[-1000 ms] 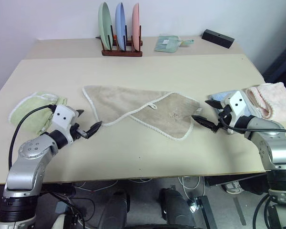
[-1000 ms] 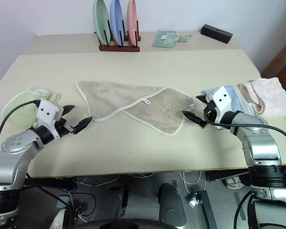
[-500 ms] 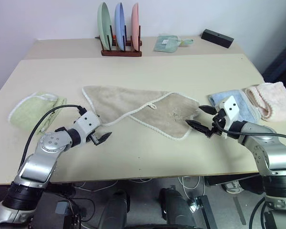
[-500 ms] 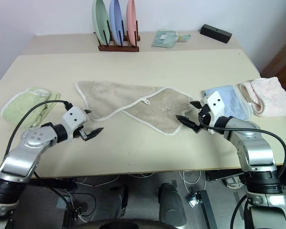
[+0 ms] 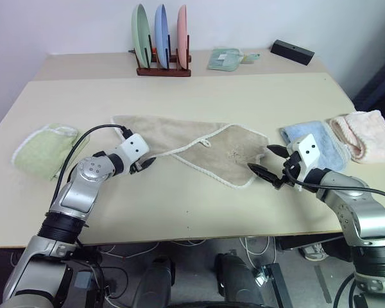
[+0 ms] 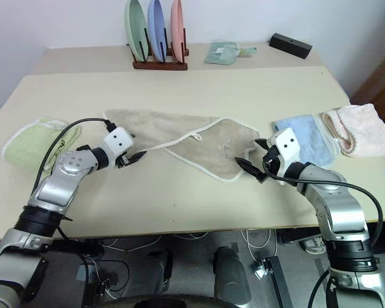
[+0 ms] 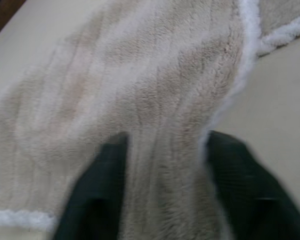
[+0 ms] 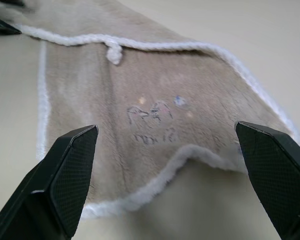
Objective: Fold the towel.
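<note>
Head view, beige towel (image 5: 192,146) lying mid-bench, left gripper (image 5: 145,164) closing on its near-left edge, right gripper (image 5: 263,168) gaping at its right corner, left wrist view, fingers (image 7: 97,195) astride a towel ridge, right wrist view, fingers (image 8: 65,175) spread wide before the white-corded hem.

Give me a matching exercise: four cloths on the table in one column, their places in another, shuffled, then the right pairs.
Cloths:
1. beige towel
2. light green cloth
3. blue cloth
4. pink towel

Places:
A. at the table's right edge
B. table's middle, between the grippers
C. near the table's left edge
D. just behind the right gripper

Pairs: 1-B, 2-C, 3-D, 4-A
</note>
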